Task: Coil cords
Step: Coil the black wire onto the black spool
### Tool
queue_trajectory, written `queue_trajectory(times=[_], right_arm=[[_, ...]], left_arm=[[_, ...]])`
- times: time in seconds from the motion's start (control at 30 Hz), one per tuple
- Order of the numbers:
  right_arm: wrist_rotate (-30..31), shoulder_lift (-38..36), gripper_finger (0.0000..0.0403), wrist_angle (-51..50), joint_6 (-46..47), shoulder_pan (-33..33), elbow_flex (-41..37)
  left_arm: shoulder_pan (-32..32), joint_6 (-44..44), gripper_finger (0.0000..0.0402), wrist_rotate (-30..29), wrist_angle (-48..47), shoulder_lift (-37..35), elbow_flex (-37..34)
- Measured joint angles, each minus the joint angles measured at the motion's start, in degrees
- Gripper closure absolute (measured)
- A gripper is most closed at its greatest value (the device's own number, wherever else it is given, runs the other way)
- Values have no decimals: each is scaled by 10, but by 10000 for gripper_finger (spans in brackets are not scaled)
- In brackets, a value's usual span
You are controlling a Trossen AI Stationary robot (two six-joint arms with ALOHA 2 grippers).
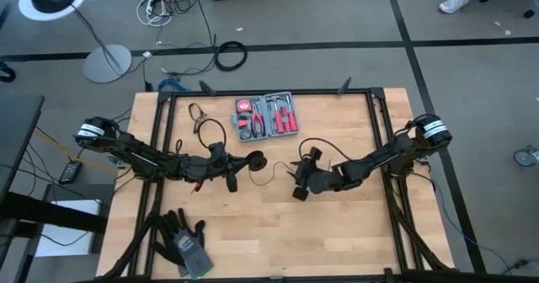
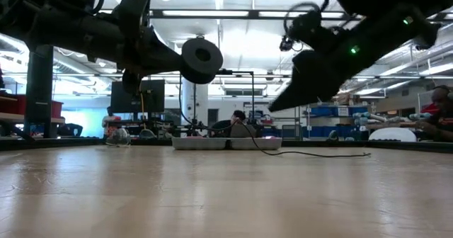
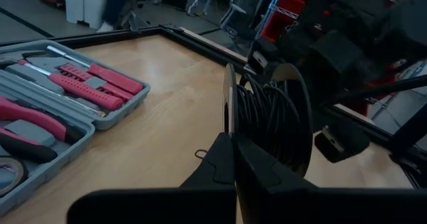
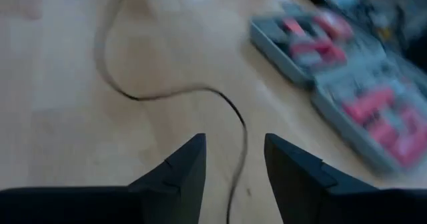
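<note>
Winding appears to be midway. Left gripper [image 1: 244, 167] is clamped on the rim of the round black spool [image 3: 267, 121], held clear of the table [image 1: 278, 241] near its centre; the left wrist view shows many turns of the thin black cord [image 4: 167, 94] already wrapped between the flanges. From the spool the free cord hangs and runs out toward 3 o'clock, looping over the wood toward the 12 o'clock edge and under the right arm. Right gripper [image 1: 296, 180] hovers just at 3 o'clock of the spool, fingers [image 4: 187, 167] spread apart and holding nothing, with the loose cord lying on the wood directly below the gap. Judgement: next move calls for the right claw to drop onto that slack, pinch it, and carry it around the spool; the wire is very thin and flat on the board, so the pinch could easily miss. Surface is pale wood planks in a black frame. Open red tool kit [image 1: 266, 116] sits at 12 o'clock; a pair of dark gloves [image 1: 184, 241] at 7 o'clock. Room beyond: workshop, shelving, ceiling lights, seated people far behind.
</note>
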Motion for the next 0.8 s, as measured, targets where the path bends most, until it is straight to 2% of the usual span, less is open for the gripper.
queue_trajectory(times=[0.17,0.3,0.43,0.53,0.8], right_arm=[[-42,1,253,9,-211,-3,21],[-88,4,253,8,-318,-18,37],[-133,26,253,9,-373,-35,53],[-136,49,253,8,-414,-42,71],[-136,79,253,-3,-439,-67,91]], left_arm=[[0,-2,401,3,1,0,0],[0,-2,401,2,1,0,0],[0,-2,401,2,0,0,0],[0,-3,401,2,0,0,0],[0,-11,401,2,0,0,0]])
